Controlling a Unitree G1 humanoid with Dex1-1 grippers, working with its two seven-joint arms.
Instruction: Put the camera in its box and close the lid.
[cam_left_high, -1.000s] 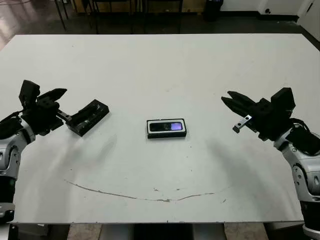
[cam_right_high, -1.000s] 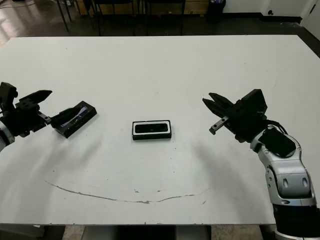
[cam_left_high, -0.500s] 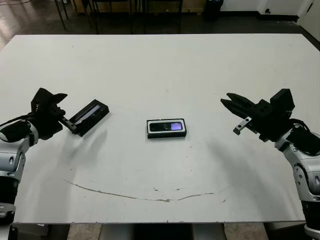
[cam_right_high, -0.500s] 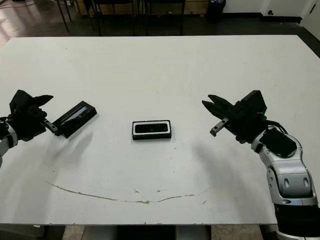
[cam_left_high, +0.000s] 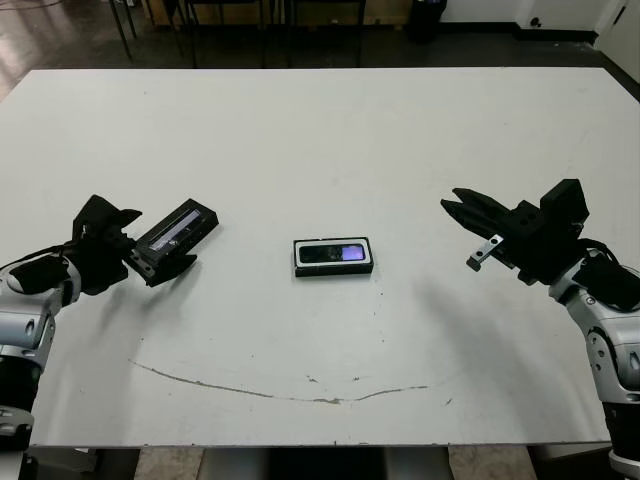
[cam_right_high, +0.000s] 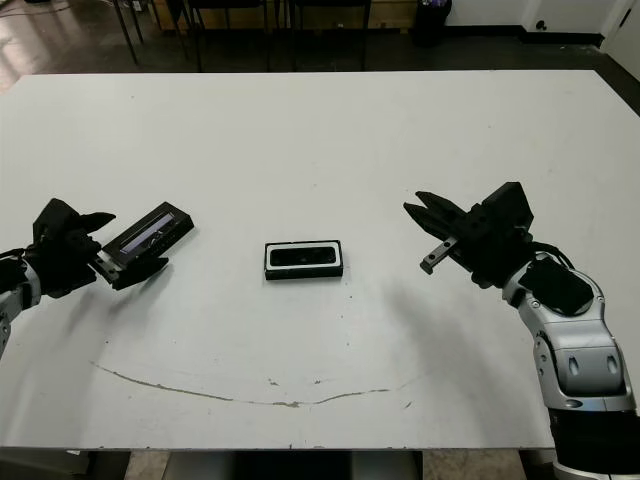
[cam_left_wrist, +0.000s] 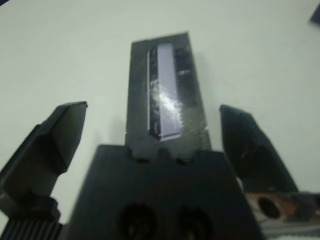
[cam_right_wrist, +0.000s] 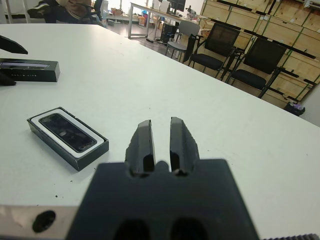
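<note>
Black lid (cam_left_high: 176, 229) lying between left gripper (cam_left_wrist: 152, 137) spread fingers, ungripped. Right gripper (cam_right_wrist: 161, 141) fingers together. Skewed grab could misalign lid over box (cam_left_high: 334, 257).

Left gripper (cam_left_wrist: 155, 145) spread wide – right gripper (cam_right_wrist: 161, 142) nearly closed.

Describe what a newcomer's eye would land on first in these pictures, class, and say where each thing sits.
First comes the open box at the middle of the white table, with the camera lying inside it, a purple patch glowing at one end. Next is the lid, off toward the robot's left, between the spread fingers of the left end effector. On the other side, the right end effector hangs above the table with its fingers close together, holding nothing.
</note>
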